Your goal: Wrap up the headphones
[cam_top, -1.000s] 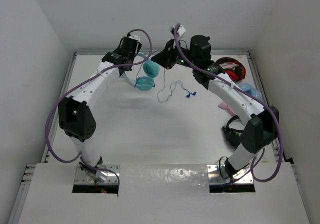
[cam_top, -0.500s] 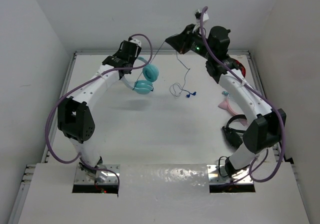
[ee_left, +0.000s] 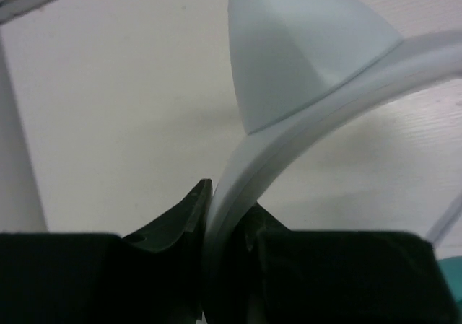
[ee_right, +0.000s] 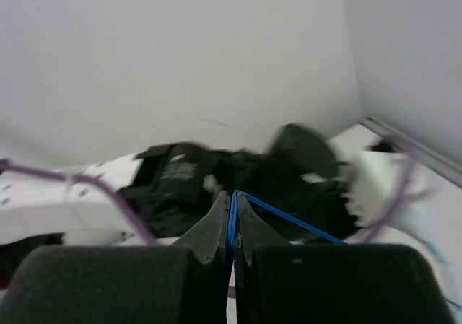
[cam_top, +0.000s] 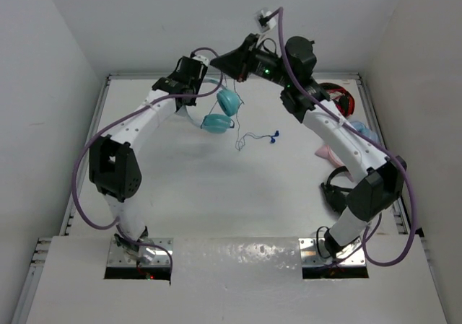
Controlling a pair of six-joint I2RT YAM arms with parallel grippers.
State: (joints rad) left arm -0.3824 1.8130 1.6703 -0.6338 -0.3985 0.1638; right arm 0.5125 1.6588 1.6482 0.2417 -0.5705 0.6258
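Observation:
The teal headphones (cam_top: 228, 102) hang above the back of the table, their two round ear cups to the right of my left gripper (cam_top: 191, 93). That gripper is shut on the pale headband (ee_left: 317, 115), just below its ear-like point, with the band pinched between both fingers (ee_left: 184, 216). My right gripper (cam_top: 216, 61) is raised close above the left wrist and is shut on the thin blue cable (ee_right: 289, 219). The rest of the cable (cam_top: 242, 138) droops to the table and ends in the blue plug (cam_top: 273, 138).
Red headphones (cam_top: 339, 100) lie at the back right corner. Paler blue headphones with pink trim (cam_top: 361, 130) sit just in front of them, under the right arm. A black object (cam_top: 333, 190) rests near the right table edge. White walls enclose the table.
My right gripper has swung left with the cable, ending above the left wrist. The headphones have turned in the left gripper's hold, and the loose cable has been drawn leftward.

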